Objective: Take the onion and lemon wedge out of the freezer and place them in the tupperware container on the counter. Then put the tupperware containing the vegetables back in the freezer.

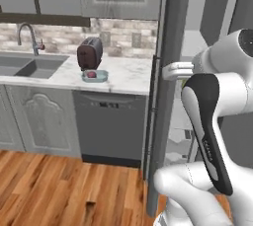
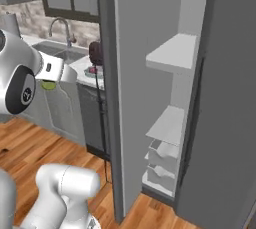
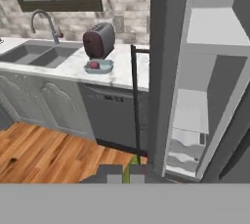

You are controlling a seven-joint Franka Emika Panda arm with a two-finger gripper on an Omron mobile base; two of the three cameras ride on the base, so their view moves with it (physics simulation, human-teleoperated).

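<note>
**Lemon in transit, onion already in the tray**

Gripper (image 3: 125,173) is pinching the lemon wedge (image 3: 128,170) — a yellow-green sliver is showing between the dark tips at the bottom of the hand view. Right base view is showing the same green bit under the hand, hanging in front of the lower cabinets, left of the open freezer (image 2: 165,103) door.

Onion (image 1: 91,75) is sitting inside the tupperware (image 1: 100,76), on the counter (image 1: 126,74) just in front of the toaster (image 1: 90,53), with the sink (image 1: 30,65) further left.

Step in hand, as I'm reading it: carrying the lemon from freezer to tray. Hand is hanging well apart from the tray, off the counter's right end.

Next move is calling for:
- swinging left past the door edge and its handle (image 3: 135,100) without clipping either
- coming over the tray on the free side beside the onion; not much spare room there
- releasing low so the wedge isn't bouncing out

After that: tray pickup, then back into the freezer, which is standing open.
</note>
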